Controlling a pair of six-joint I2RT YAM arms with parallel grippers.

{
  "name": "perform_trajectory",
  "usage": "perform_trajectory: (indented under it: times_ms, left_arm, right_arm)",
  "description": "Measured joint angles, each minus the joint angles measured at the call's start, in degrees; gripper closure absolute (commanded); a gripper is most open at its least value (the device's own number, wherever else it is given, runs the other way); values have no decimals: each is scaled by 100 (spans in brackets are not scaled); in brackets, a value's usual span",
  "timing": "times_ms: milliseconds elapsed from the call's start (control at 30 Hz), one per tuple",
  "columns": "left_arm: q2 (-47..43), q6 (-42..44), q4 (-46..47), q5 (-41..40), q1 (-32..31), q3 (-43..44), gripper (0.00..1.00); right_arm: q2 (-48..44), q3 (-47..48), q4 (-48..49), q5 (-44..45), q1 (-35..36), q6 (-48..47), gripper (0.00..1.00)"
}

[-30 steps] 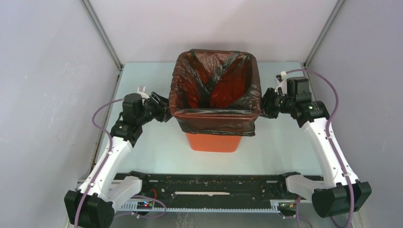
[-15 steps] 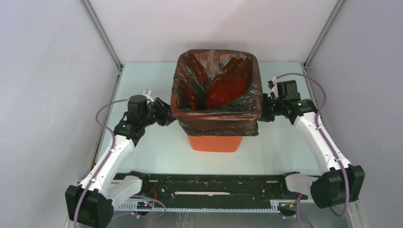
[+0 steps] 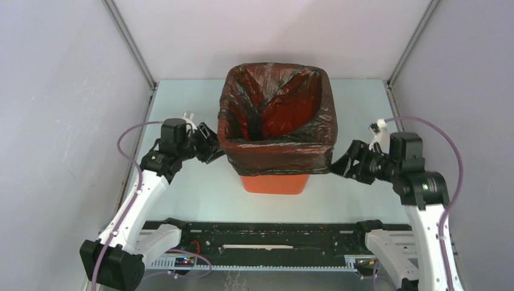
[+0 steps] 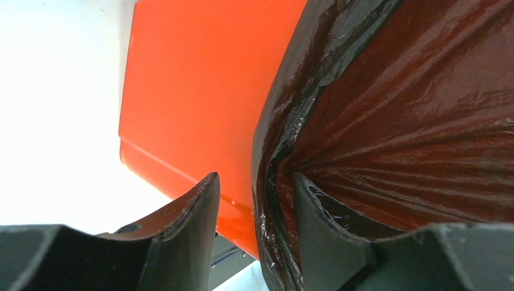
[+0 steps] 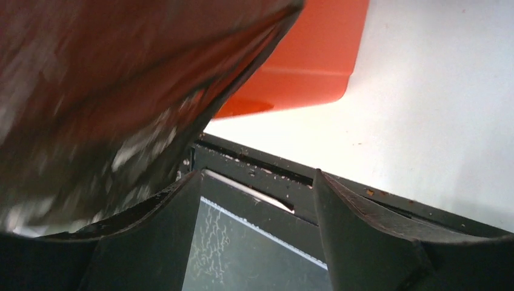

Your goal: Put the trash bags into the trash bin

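Observation:
The orange trash bin point(image 3: 271, 183) stands upright mid-table. The black trash bag point(image 3: 276, 109) lines it and folds down over the rim. My left gripper point(image 3: 212, 147) sits at the bin's left near corner. In the left wrist view its jaws point(image 4: 254, 179) are open, with the bag's hanging hem point(image 4: 267, 200) between them, close to the right finger point(image 4: 321, 224) and apart from the left one. My right gripper point(image 3: 340, 162) hangs off the bin's right near corner. It point(image 5: 257, 176) is open and holds nothing, and the bag point(image 5: 91, 91) is above its left finger.
The black rail point(image 3: 267, 233) carrying both arm bases runs along the near edge and also shows between the right fingers as the black rail point(image 5: 267, 182). Grey enclosure walls close in on the left, back and right. Bare pale table point(image 3: 182, 109) lies on either side of the bin.
My right gripper opened, let go of the bag and drew back toward the near right. My left gripper stayed at the bin's corner and its jaws parted. The bag's fold hangs about as before.

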Motion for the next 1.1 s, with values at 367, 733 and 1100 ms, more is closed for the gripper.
perform_trajectory:
  times_ms: [367, 733, 1100]
  left_arm:
    - [96, 94, -76, 81, 20, 195, 47]
    - [98, 70, -61, 107, 24, 195, 47]
    - [63, -20, 44, 103, 24, 195, 47]
  right_arm:
    - [-1801, -59, 424, -1248, 11, -424, 21]
    - [-1014, -1200, 2739, -1346, 476, -24, 46]
    - [-1325, -2271, 3307, -669, 951, 186, 100]
